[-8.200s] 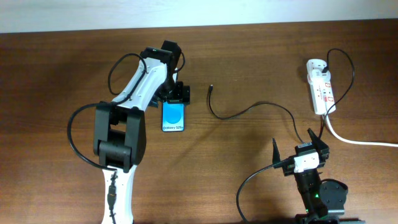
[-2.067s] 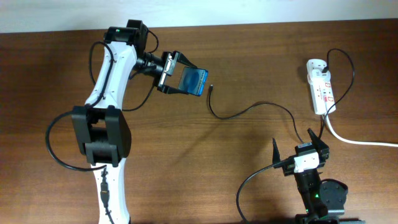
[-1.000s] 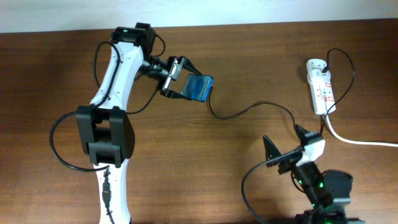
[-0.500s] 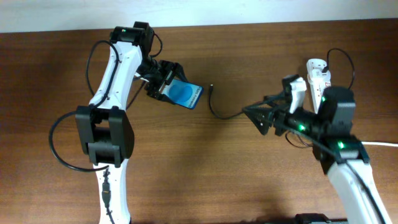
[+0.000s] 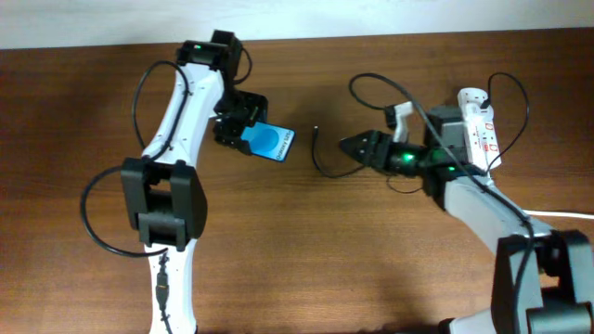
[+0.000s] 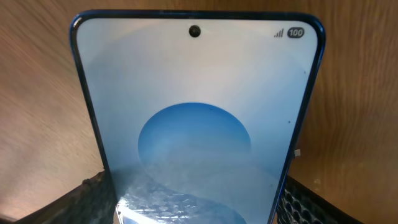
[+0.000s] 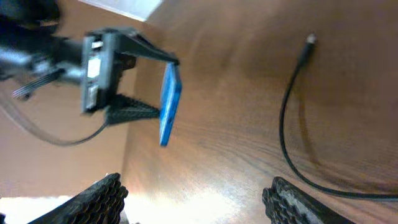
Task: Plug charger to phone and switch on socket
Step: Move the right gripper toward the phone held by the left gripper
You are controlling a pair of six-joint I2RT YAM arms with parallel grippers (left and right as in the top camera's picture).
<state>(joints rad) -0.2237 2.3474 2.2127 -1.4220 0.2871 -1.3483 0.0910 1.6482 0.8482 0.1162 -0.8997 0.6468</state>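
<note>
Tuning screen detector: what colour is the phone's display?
Pale blue with a darker blue circle on the phone; clearest in left wrist view.

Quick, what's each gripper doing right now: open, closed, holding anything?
Left gripper: closed on the phone.
Right gripper: open, holding nothing; the charger lies untouched on the table.

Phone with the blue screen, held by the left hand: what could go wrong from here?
The slim blue-edged phone is gripped at one end only by the left hand; pushing a plug in might make it slip or twist. The small dark plug tip of the thin black cable lies loose, and the open right hand could nudge it away instead of catching it.
</note>
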